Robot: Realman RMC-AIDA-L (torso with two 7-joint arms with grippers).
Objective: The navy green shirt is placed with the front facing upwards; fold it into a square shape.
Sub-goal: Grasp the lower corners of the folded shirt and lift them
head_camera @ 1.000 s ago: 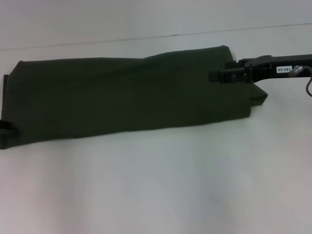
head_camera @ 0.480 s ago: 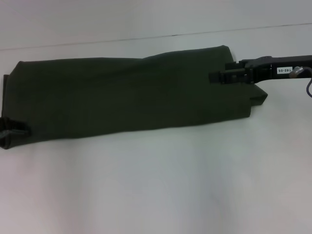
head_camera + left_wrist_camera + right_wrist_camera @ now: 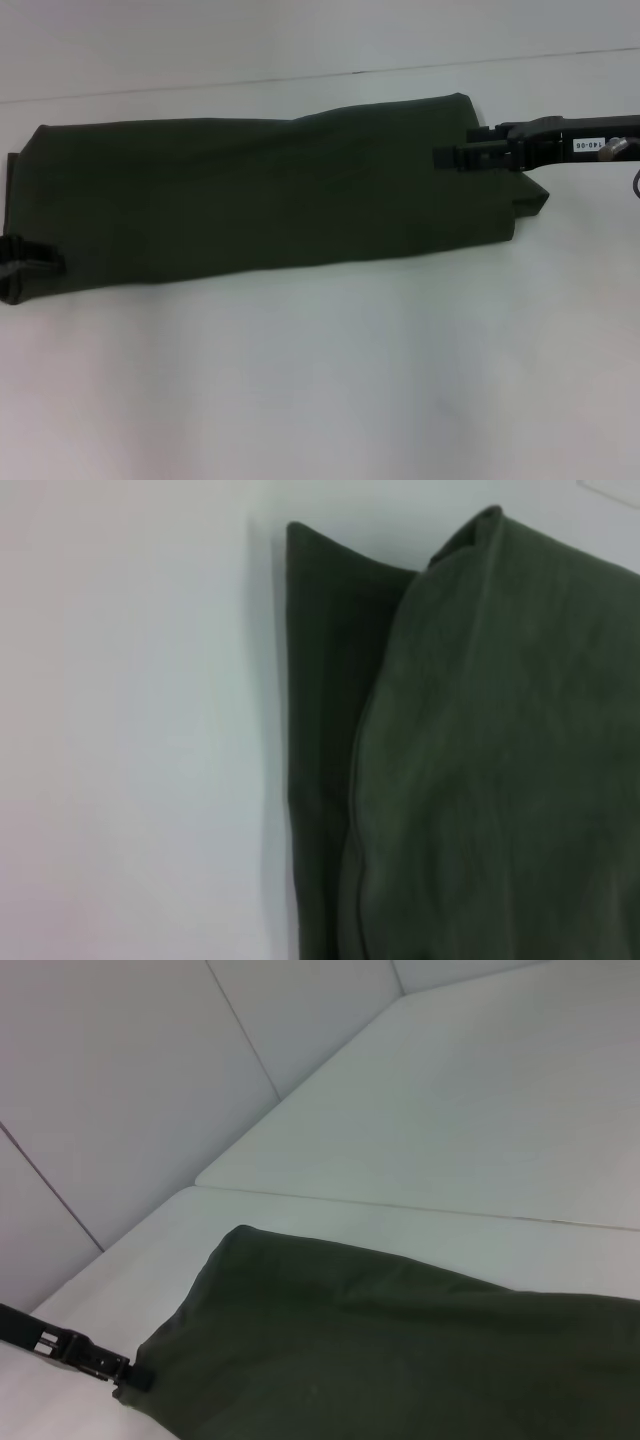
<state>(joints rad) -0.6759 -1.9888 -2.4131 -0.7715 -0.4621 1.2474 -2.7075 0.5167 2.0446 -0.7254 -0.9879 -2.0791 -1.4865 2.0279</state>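
Nearest the robot there is only bare white table (image 3: 330, 380). Beyond that strip lies the navy green shirt (image 3: 260, 200), folded into one long band with its plain green side up, stretched across the table from one gripper to the other.

The left gripper (image 3: 28, 262) sits at the shirt's left end, down at the near corner, its dark tip lying against the cloth's edge. Whether it pinches the fabric or merely rests there, I cannot tell. From that arm's own camera, the shirt (image 3: 470, 760) shows as two stacked layers, a seamed upper fold lying over a flatter lower one that juts out beside it onto the table (image 3: 130, 730).

The right gripper (image 3: 452, 157) reaches in level from the right, its tip over the shirt's right end toward the far edge; a small flap of cloth pokes out just nearer than it. How wide its fingers stand I cannot tell either. Its camera shows the shirt (image 3: 380, 1350) rumpled, with the left gripper (image 3: 110, 1368) at the far corner.
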